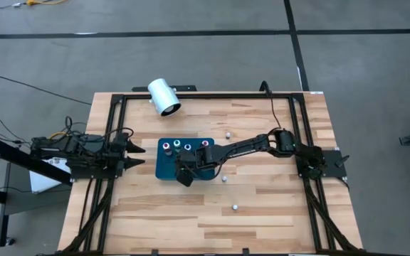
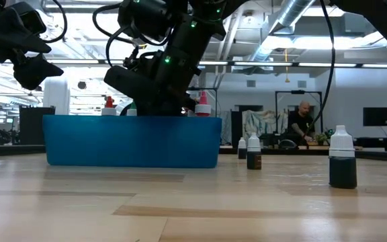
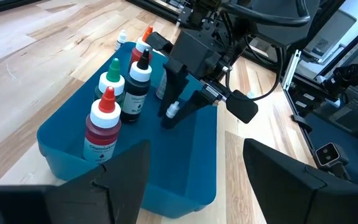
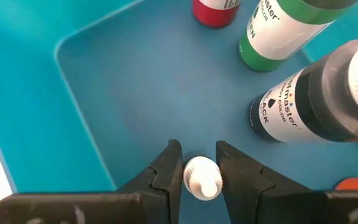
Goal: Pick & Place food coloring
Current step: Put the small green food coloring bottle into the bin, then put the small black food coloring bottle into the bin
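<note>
my right end effector (image 4: 199, 163) reaches down into the teal plastic tray (image 4: 73, 112), fingers open around a tiny white-capped food coloring bottle (image 4: 202, 178); left end effector (image 1: 135, 155) waits wide, beside the tray.

We count one blue tray (image 1: 164, 171), four bottles (image 1: 177, 145) standing in it, one small white-capped bottle (image 4: 202, 177) between the open jaws, three loose bottles (image 1: 234, 207) on the worktop (image 1: 276, 206), and one white cylinder (image 1: 164, 97).

tiny bottle (image 4: 202, 177) body hidden below white cap; red bottle (image 4: 215, 11) cut off.
</note>
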Motion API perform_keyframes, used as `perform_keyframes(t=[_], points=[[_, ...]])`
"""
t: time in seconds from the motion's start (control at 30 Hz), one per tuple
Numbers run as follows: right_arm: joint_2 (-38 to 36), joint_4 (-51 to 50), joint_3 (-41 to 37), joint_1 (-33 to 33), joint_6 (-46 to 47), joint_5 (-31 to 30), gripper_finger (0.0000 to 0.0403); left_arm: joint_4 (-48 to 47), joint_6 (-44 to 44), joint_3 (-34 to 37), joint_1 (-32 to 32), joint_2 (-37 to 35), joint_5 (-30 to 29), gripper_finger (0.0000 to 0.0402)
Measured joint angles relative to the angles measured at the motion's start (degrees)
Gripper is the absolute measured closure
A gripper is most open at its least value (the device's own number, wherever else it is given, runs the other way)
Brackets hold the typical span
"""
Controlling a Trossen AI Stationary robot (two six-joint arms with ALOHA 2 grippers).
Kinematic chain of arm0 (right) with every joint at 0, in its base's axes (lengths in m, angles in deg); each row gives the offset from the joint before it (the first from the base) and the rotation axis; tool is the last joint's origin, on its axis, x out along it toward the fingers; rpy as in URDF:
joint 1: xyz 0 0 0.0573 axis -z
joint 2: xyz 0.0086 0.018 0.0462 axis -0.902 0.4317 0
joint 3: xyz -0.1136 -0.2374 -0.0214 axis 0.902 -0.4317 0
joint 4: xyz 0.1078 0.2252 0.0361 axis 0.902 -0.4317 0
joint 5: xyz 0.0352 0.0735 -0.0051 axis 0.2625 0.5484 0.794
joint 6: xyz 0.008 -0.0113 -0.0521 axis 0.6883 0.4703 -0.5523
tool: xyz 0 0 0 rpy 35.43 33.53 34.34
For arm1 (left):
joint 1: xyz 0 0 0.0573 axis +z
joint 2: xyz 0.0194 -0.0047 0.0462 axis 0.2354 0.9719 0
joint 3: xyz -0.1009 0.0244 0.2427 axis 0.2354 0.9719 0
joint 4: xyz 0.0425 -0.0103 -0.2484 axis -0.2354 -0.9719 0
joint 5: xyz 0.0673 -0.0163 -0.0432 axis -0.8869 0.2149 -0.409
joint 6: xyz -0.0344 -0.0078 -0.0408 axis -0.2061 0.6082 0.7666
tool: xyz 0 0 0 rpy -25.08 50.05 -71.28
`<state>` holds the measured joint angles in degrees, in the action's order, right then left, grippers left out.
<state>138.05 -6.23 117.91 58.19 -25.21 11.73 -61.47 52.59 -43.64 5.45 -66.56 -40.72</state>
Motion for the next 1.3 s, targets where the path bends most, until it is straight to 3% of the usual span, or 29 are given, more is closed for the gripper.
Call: perform_keyframes(t=[0.57, 0.93, 1.3], points=[[0.00, 0.87, 0.00, 0.30, -0.95, 0.59, 0.0226, 0.02, 0.00, 0.00, -0.01, 0.00, 0.00, 0.0152], [-0.04, -5.67, 8.08, 1.45, -3.00, 0.85, 0.0230, 0.02, 0.00, 0.00, 0.00, -0.02, 0.00, 0.0152], [-0.07, -25.19, 23.21, -0.58, -6.91, 1.23, 0.0247, 0.02, 0.04, 0.00, -0.01, -0.02, 0.00, 0.0152]])
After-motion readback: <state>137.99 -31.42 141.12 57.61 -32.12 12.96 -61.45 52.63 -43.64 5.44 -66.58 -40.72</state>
